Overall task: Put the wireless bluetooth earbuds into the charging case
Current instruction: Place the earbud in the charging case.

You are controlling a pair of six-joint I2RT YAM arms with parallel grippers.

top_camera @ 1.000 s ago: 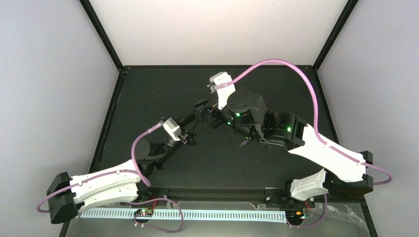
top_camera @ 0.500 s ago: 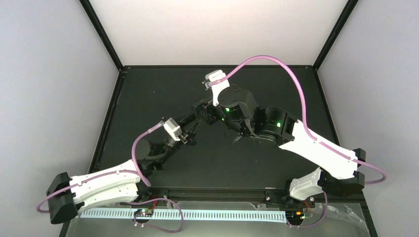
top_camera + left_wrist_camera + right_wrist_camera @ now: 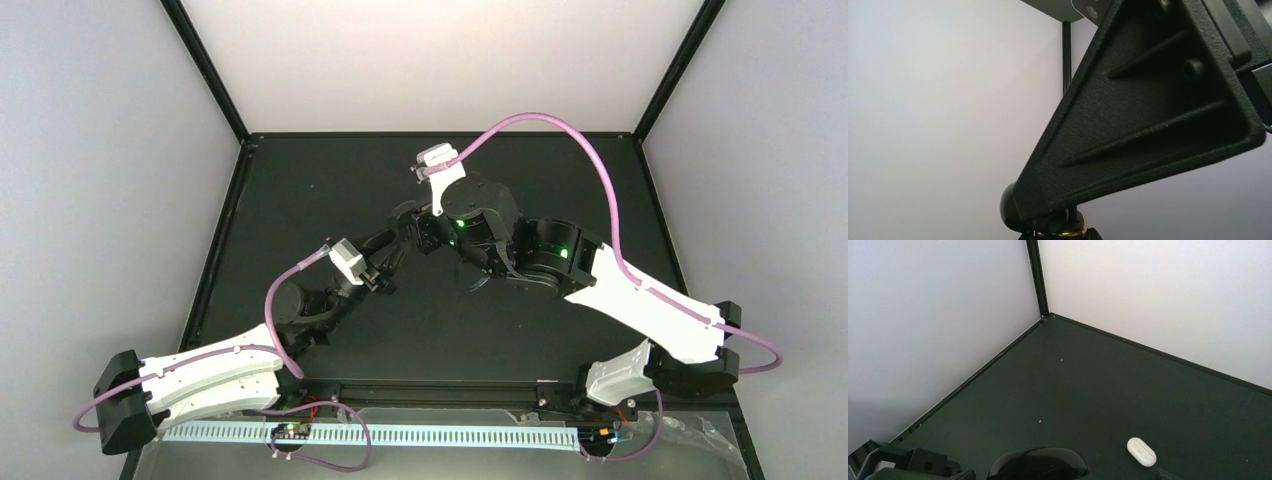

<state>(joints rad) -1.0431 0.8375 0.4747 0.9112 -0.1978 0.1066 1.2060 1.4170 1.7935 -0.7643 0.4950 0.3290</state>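
Note:
The charging case [image 3: 1141, 451] is a small glossy white oval, lid shut, lying on the dark table [image 3: 1108, 385] at the bottom right of the right wrist view. It does not show in the top view. No earbuds show in any view. My right gripper [image 3: 408, 222] and my left gripper [image 3: 388, 262] meet tip to tip over the table's middle. A black ribbed finger [image 3: 1148, 105] fills the left wrist view, which looks up at the wall. I cannot tell whether either gripper is open or holds anything.
A glossy black dome [image 3: 1038, 463] and black parts [image 3: 903, 464] sit at the bottom of the right wrist view. White walls and a black corner post [image 3: 1037, 277] close the table's far left corner. The pink cable [image 3: 560, 125] arches over the right arm.
The right arm has swung a little to the left and its wrist has turned, mostly in the first half second. The left arm has not moved.

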